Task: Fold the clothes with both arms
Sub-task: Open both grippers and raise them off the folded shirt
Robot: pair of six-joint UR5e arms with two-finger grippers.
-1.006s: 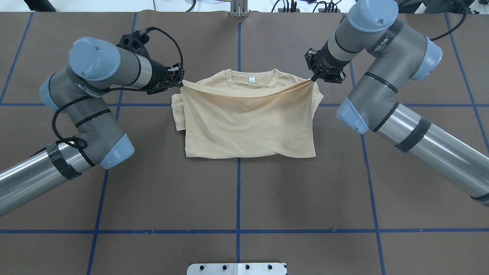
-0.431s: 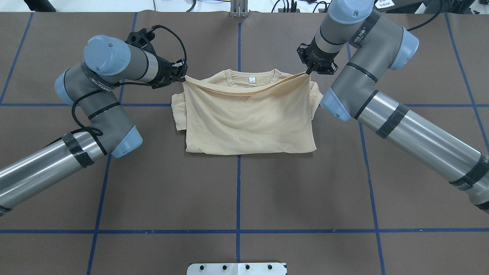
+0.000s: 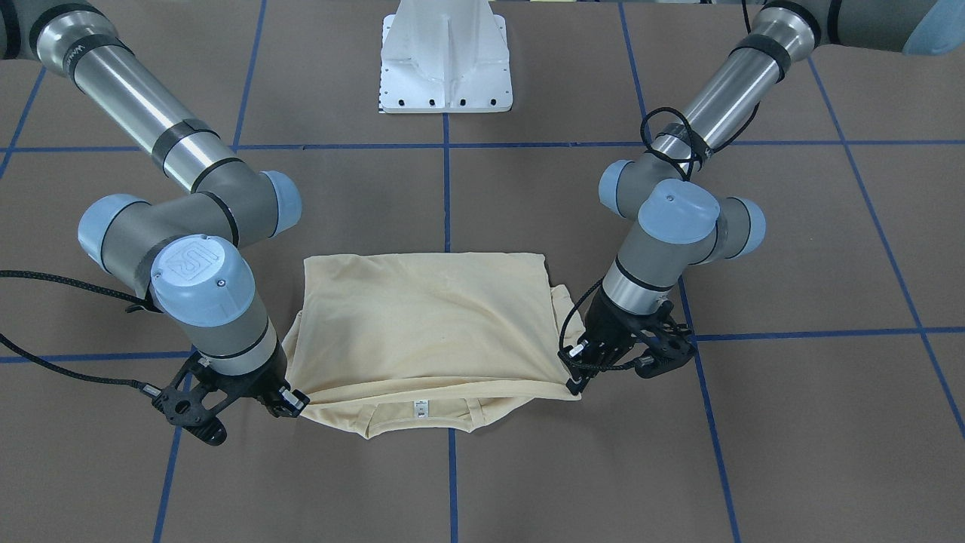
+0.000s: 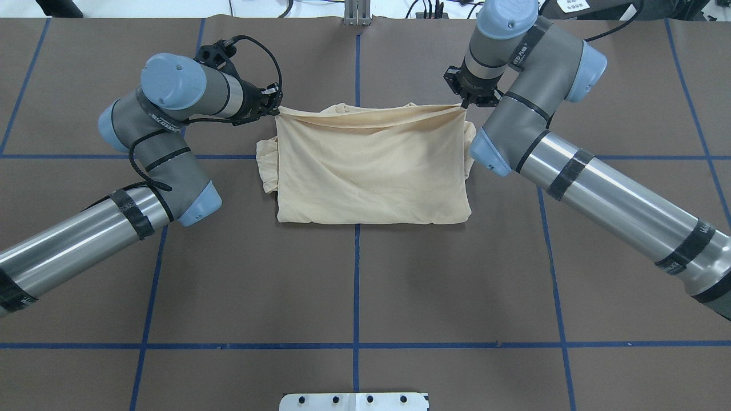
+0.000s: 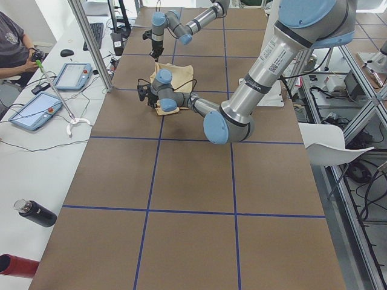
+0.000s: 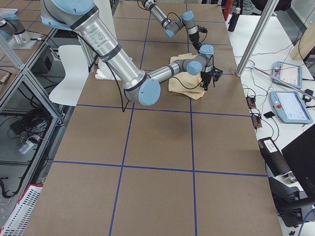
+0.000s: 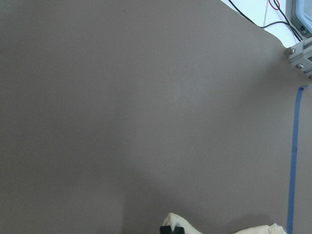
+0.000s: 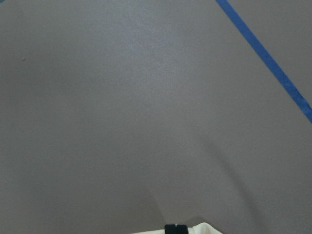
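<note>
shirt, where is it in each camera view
Front-facing: shirt centre, below the white base.
Overhead: shirt upper centre.
Exterior left: shirt small, top centre.
Exterior right: shirt upper centre.
Left wrist: shirt sliver at bottom edge.
Right wrist: shirt sliver at bottom edge.
Landmark: blue centre line passing under it.

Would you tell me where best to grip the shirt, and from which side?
At the top layer's two far corners, each from its outer side: the shirt is wide and limp, and the left claw and right claw pinch there.
</note>
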